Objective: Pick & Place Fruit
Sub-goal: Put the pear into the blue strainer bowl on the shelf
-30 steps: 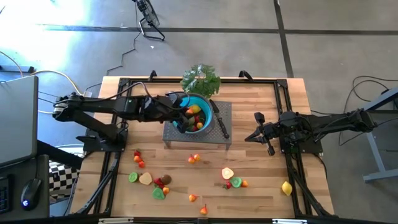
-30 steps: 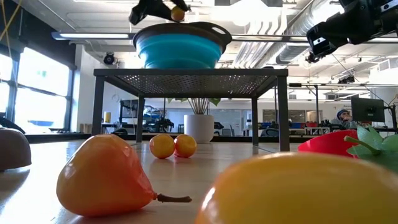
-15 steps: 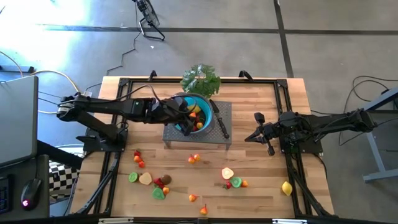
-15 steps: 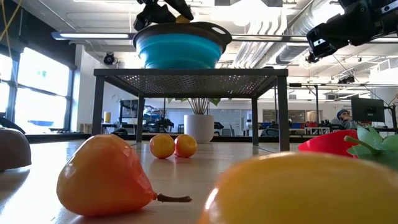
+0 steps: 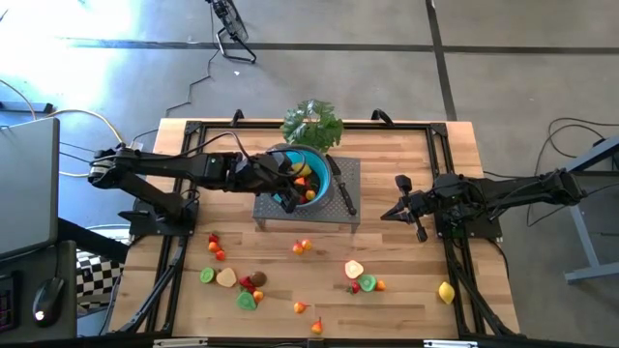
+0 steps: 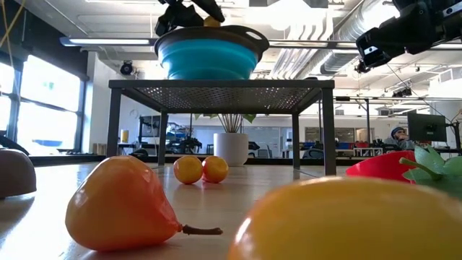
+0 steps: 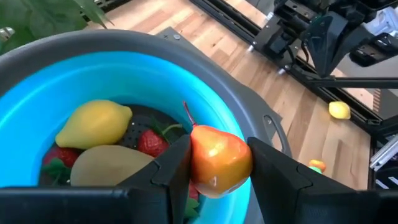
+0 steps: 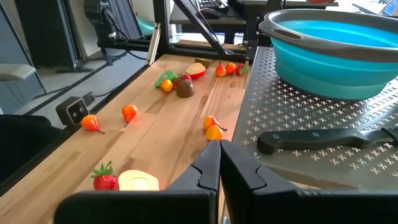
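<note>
My left gripper (image 7: 219,163) is shut on an orange pear-shaped fruit (image 7: 217,158) and hangs over the blue bowl (image 7: 205,81), near its middle. The bowl (image 5: 327,179) stands on a grey perforated stand (image 5: 343,215). In it lie a yellow lemon (image 7: 93,122), a strawberry (image 7: 149,142) and a tan piece (image 7: 106,165). More fruit lies loose on the wood nearer the front edge (image 5: 305,246) (image 5: 353,271) (image 5: 227,278). My right gripper (image 5: 389,213) waits shut at the table's right side, touching nothing. My left gripper pinches the orange fruit by its two rounded sides (image 7: 198,163) between its two fingers. The fingers (image 7: 177,163) reach in from the table's left, slanting down. The fruit is lifted clear over the bowl's inside, its thin stem (image 7: 186,112) pointing away from the gripper.
A black-handled knife (image 8: 323,140) lies on the stand right of the bowl. A leafy green bunch (image 5: 311,124) sits behind the bowl at the far edge. A yellow lemon (image 5: 446,291) lies at the front right. Black rails (image 5: 455,271) frame the table.
My left gripper has eased a little toward the table's right and down with the orange fruit, so that the fruit now sits low at the bowl's rim in the low view. Over the last half second it has moved only slowly.
</note>
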You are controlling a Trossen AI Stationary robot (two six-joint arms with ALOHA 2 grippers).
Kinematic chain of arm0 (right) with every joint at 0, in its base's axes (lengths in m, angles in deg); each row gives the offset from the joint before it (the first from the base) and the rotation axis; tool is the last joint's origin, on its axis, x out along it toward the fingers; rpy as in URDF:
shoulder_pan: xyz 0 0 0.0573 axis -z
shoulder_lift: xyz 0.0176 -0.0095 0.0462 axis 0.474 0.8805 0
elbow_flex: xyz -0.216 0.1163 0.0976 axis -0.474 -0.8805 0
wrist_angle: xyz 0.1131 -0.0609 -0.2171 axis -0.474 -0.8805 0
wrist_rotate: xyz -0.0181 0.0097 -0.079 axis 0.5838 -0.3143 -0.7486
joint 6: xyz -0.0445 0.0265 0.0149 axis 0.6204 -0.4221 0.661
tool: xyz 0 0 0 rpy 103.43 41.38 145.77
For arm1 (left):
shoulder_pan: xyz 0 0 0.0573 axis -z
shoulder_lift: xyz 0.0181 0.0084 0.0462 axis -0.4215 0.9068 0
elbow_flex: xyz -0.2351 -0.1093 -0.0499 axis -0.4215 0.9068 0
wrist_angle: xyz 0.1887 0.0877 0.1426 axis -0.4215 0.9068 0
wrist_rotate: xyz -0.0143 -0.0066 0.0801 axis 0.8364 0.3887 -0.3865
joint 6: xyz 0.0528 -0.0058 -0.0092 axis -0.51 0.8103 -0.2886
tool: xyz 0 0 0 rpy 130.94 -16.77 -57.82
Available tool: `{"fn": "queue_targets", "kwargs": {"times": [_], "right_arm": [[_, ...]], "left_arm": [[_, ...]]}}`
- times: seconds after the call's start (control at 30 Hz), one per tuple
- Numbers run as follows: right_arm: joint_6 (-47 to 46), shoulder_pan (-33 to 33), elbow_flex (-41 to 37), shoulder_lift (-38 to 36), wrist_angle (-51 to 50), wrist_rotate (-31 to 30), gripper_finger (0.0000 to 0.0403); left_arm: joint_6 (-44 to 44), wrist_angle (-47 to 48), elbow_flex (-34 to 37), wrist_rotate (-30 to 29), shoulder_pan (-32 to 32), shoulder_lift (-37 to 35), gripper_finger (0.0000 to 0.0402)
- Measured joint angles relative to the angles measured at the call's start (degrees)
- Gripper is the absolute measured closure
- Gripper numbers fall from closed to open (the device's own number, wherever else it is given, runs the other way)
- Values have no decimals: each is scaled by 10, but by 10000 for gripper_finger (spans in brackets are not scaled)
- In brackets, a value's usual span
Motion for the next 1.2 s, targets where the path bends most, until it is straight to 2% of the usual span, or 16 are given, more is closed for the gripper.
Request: {"fn": "queue_targets", "kwargs": {"times": [0.43, 0.8, 1.07, 1.2], "right_arm": [[0, 0, 0, 0, -8, 0, 400], [-2, 0, 0, 0, -10, 0, 400], [-1, 0, 0, 0, -12, 0, 400], [-1, 0, 0, 0, -13, 0, 400]], "left_arm": [[45, 83, 1, -25, 0, 9, 261], [46, 86, 0, -26, 0, 15, 259], [46, 87, 0, -26, 0, 15, 208], [46, 87, 0, -26, 0, 15, 196]]}}
